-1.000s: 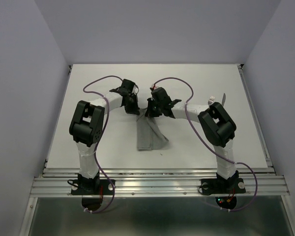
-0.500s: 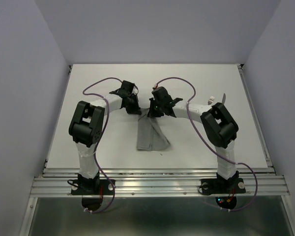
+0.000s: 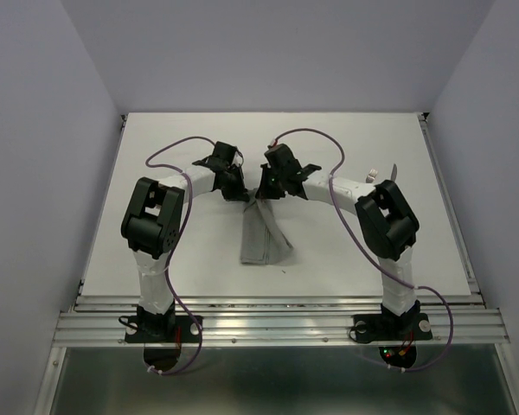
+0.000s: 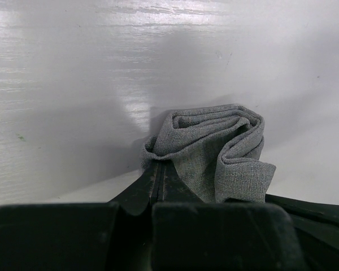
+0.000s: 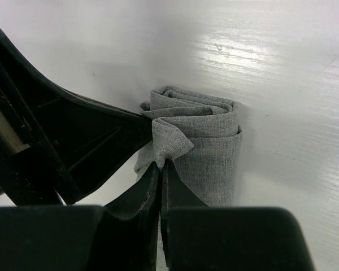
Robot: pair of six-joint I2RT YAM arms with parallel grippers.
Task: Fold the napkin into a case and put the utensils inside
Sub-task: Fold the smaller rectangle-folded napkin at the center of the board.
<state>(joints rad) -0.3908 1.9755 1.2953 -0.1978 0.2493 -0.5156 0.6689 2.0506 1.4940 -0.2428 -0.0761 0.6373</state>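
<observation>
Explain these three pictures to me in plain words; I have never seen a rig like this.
Two robot arms are bolted at the near edge of a white table. The wide picture comes from a fixed camera above and behind them; the other two come from a camera on each wrist. A grey napkin, folded into a narrow strip, lies between the arms. The left end effector and the right end effector are each shut on its far end, pinching bunched cloth.

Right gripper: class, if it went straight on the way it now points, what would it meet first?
The right gripper would first meet the grey napkin pinched and bunched at its tips; behind that, probably the white table.
</observation>
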